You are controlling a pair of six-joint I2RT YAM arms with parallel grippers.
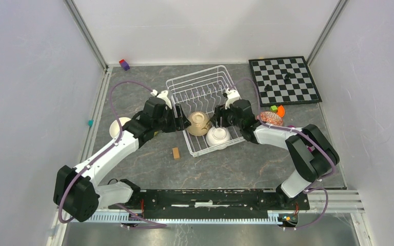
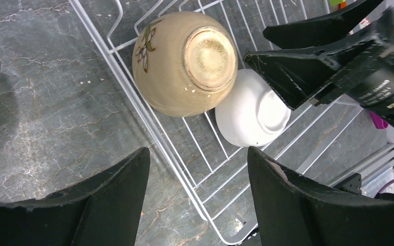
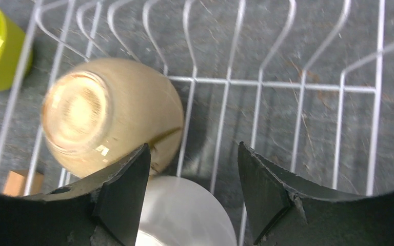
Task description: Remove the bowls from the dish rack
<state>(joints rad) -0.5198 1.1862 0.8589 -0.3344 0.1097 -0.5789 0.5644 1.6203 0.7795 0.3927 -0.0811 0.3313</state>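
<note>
Grey marbled table [image 1: 149,164], white walls [image 1: 210,25]. Tan bowl [image 1: 198,123], base up, sits just beside white bowl [image 1: 218,136] at the near end of the dish rack [image 1: 205,89]. My left gripper [image 2: 197,159] and right gripper [image 3: 192,154] flank them, jaws parted, holding nothing.

The dish rack [image 1: 200,84] sits mid-table [image 1: 225,169], askew. In its near end lie two bowls: the first bowl [image 1: 198,123], bottom up, and the second bowl [image 1: 218,136], touching it on the near right. A third bowl [image 1: 117,126] stands on the table well left of the rack, partly hidden by the left arm. A fourth bowl [image 1: 270,118] stands right of the rack, just behind the right arm. A block [image 1: 176,152] lies just off the rack's near left corner. The chessboard [image 1: 284,79] lies in the far right corner.
</note>
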